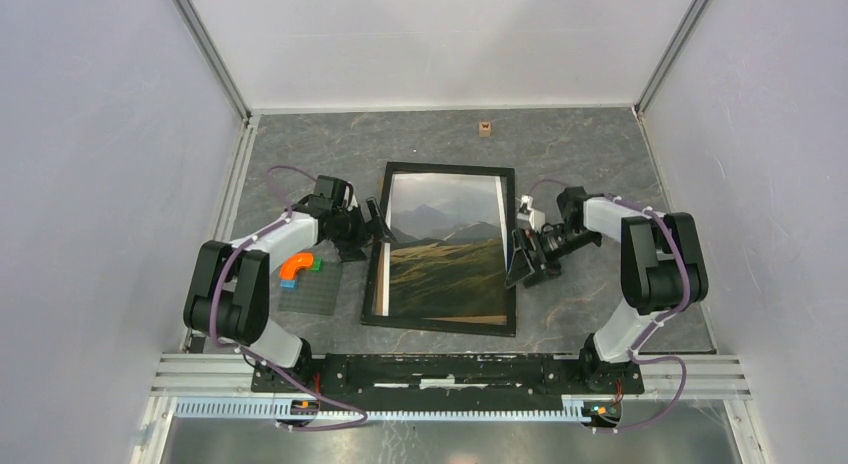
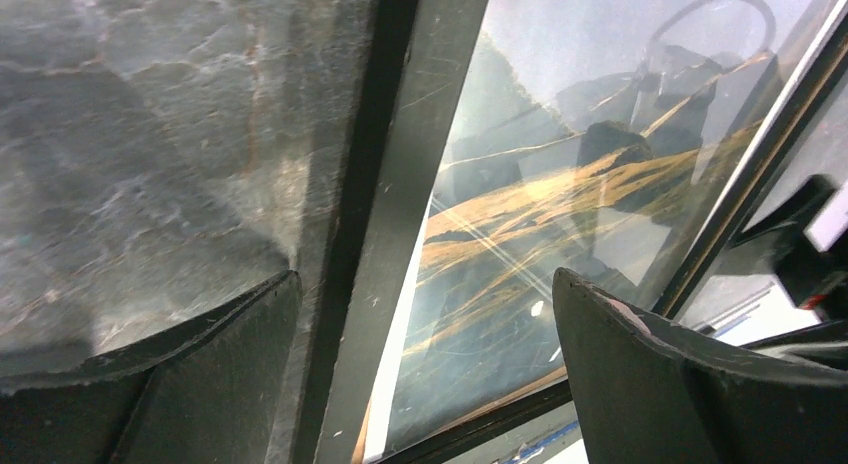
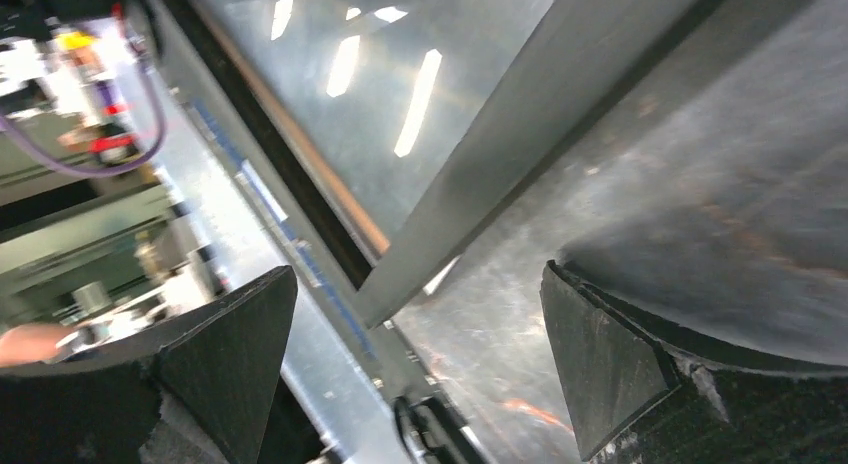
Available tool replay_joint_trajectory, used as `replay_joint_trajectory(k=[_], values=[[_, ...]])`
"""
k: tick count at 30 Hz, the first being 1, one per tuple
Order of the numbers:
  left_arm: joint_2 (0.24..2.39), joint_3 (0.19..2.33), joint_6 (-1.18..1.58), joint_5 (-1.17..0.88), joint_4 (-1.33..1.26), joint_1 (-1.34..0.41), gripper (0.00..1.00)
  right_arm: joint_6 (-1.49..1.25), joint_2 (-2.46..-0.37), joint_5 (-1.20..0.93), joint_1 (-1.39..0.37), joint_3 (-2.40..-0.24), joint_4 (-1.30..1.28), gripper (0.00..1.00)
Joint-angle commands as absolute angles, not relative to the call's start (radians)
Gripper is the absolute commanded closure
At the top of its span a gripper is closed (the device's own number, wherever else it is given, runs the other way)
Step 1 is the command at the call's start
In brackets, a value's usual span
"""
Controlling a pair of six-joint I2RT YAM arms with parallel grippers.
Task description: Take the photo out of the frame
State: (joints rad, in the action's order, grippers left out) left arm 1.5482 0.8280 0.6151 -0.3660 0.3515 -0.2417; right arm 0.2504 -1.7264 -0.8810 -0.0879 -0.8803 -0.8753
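One grey, stone-patterned tabletop (image 1: 600,144) carries everything. At its ctr a large rectangular picture frame (image 1: 441,326), w/ thin black border and glass front, is laid flat, glass up, its long sides running away from the arm bases. The photo (image 1: 445,254), a large rectangular print of misty grey mountains over green-brown grassy hills, is seen behind the glass, inside the frame, w/ a thin white edge shown along its left side.

The frame is flanked by two black-and-white arms. The left gripper (image 1: 378,222) is held at the frame's left border. In the left wrist view its fingers are spread wide w/ nothing gripped: one finger (image 2: 200,374) is over the tabletop, the other over the glass, and the border lies btw. them. Contact w/ the frame cannot be told. The right gripper (image 1: 522,256) is set at the right border, likewise parted wide and empty, w/ the frame's edge seen btw. its fingers (image 3: 230,354).

A small dark grey studded baseplate (image 1: 310,292) is placed near the frame's left side, apart from it. An orange curved block (image 1: 296,267) is seated on its far edge. A tiny light wooden block (image 1: 485,129) is left by the table's far edge, well apart from the frame.
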Motion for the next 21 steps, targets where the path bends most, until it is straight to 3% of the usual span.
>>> replay_joint_trajectory(k=[1, 5, 12, 21], values=[[1.494, 0.875, 0.543, -0.281, 0.413, -0.235, 0.00, 0.278, -1.653, -0.683, -0.080, -0.936, -0.815, 0.02], [1.503, 0.884, 0.473, -0.271, 0.448, -0.236, 0.00, 0.252, -1.660, -0.585, -0.063, -0.913, -0.734, 0.02], [1.538, 0.866, 0.429, -0.346, 0.411, -0.236, 0.08, 0.155, -1.729, -0.785, -0.080, -0.878, -0.611, 0.15], [1.588, 0.888, 0.411, -0.326, 0.403, -0.235, 0.05, 0.070, -1.773, -0.846, -0.165, -0.935, -0.513, 0.28]])
